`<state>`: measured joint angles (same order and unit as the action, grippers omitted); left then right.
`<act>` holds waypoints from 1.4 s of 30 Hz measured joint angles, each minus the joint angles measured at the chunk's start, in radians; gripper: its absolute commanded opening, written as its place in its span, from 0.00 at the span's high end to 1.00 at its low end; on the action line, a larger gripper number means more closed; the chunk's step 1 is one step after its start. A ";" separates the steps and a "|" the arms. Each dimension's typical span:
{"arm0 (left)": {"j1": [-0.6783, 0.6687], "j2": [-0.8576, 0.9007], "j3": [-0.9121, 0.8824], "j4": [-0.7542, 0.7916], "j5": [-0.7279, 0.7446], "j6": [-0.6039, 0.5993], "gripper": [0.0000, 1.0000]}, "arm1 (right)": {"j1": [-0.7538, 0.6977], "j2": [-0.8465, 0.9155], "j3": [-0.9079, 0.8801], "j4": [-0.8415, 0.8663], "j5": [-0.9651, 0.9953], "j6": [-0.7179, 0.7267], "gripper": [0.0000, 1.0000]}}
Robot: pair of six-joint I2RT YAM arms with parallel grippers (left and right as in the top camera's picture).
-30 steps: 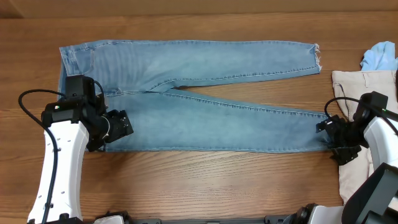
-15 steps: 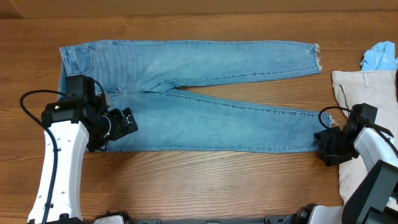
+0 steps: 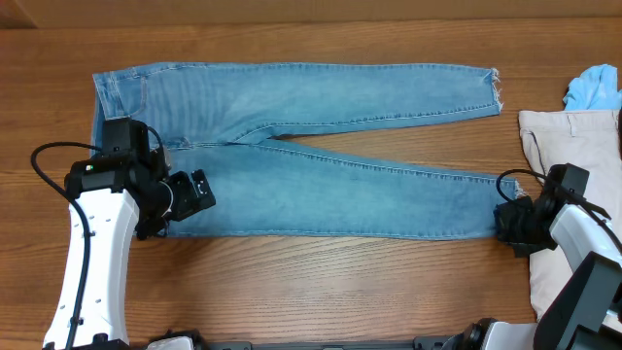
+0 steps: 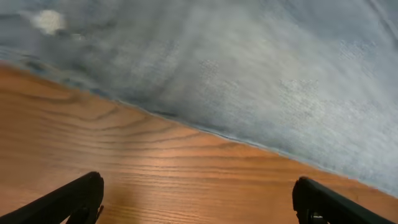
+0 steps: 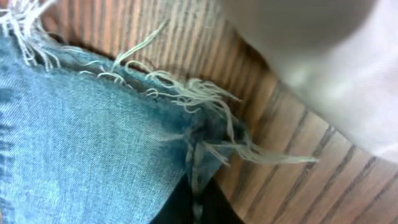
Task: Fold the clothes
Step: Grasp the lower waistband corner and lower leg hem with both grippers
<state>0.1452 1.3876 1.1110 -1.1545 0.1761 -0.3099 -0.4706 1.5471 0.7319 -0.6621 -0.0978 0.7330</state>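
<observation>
Faded denim jeans (image 3: 321, 146) lie flat on the wood-grain table (image 3: 321, 292). The left gripper (image 3: 199, 190) holds its jaws wide. The right gripper (image 3: 507, 222) seemingly pinches the frayed hem (image 5: 186, 93) in its jaws.

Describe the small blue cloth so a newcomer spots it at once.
Find the jeans spread across the wooden table. Beyond their hems, at the overhead view's upper right edge, the crumpled cloth lies beside a beige garment. It is brighter, smaller and bunched, unlike the flat denim.

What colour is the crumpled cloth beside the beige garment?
The crumpled cloth is light blue, best seen in the overhead view.
</observation>
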 measured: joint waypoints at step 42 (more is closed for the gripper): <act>0.302 0.292 -0.240 0.601 -0.309 -0.496 0.96 | 0.001 0.000 -0.004 0.065 -0.002 -0.066 0.96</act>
<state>0.4473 1.6798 0.8707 -0.5533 -0.1333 -0.8059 -0.4698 1.5475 0.7280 -0.5968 -0.0994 0.6674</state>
